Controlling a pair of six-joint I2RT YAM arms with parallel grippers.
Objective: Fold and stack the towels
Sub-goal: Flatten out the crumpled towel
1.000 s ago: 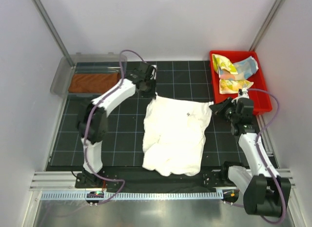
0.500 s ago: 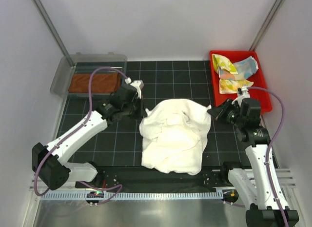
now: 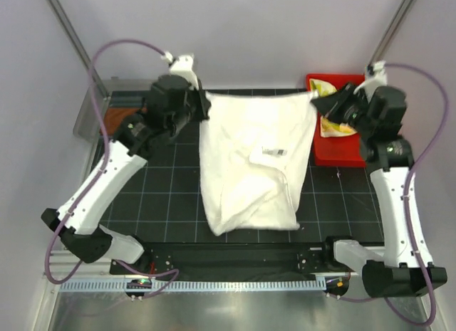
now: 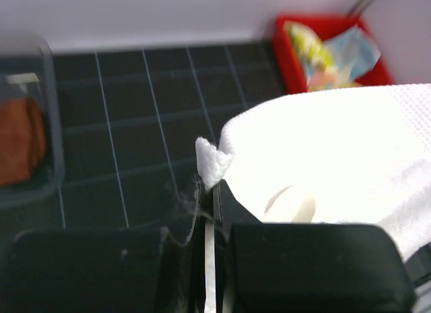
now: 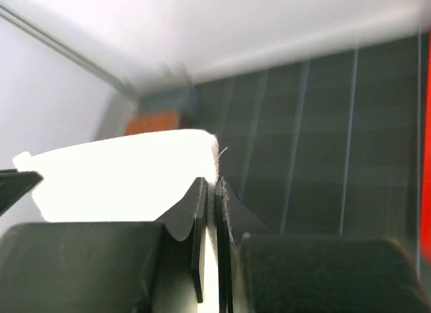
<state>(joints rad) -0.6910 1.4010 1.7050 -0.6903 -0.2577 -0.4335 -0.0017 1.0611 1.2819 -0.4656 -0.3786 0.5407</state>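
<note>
I hold the white towel [image 3: 249,160] stretched above the tabletop's [image 3: 171,196] far edge, left gripper [image 3: 205,105] and right gripper [image 3: 315,96] each pinching 1 upper corner.

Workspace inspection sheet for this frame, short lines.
Surface: black grid mat, the white towel's lower end resting on it.
Job's things: white towel stretched by its top corners; rust-brown towel in clear bin; patterned towels in red tray.
Clutter: nothing seen.
Claws: left claw and right claw both shut on white towel corners.
Cables: purple cables loop above both arms, clear of the towel.
Surroundings: white walls.
</note>
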